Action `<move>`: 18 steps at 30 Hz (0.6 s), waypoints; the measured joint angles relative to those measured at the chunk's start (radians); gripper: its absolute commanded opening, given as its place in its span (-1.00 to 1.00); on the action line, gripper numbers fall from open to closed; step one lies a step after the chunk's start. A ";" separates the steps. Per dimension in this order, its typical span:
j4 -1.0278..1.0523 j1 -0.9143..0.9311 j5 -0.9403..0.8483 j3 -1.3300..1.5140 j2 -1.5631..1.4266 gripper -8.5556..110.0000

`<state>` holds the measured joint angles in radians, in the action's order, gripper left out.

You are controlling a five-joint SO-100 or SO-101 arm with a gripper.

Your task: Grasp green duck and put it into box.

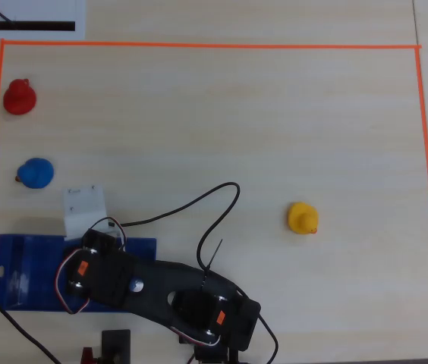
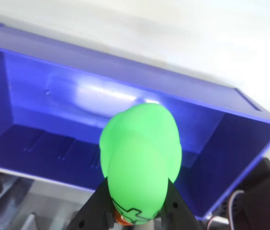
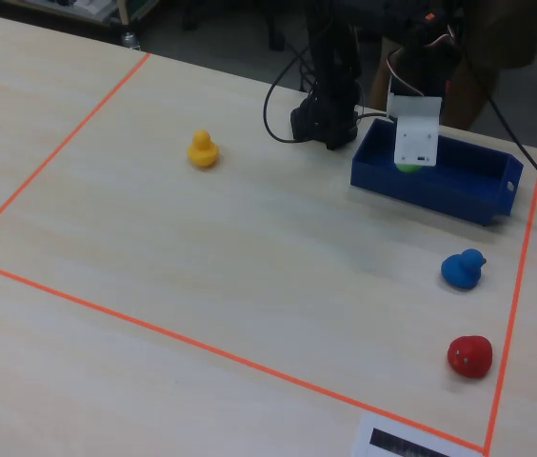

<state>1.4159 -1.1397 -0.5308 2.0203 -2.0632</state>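
The green duck is clamped between my black fingers in the wrist view, with its orange beak low by the jaws. My gripper holds it just above the open blue box. In the fixed view a sliver of the duck shows under the white wrist housing, over the left end of the box. In the overhead view the arm and white housing hide the duck, and the gripper hangs over the box's upper right part.
A yellow duck sits mid-table, a blue duck and a red duck at the left. Orange tape frames the work area. A black cable loops beside the arm base.
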 measured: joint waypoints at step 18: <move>-0.100 0.028 -0.023 0.110 -0.037 -0.73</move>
<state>1.3162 -1.1121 -0.5538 2.1307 -2.1000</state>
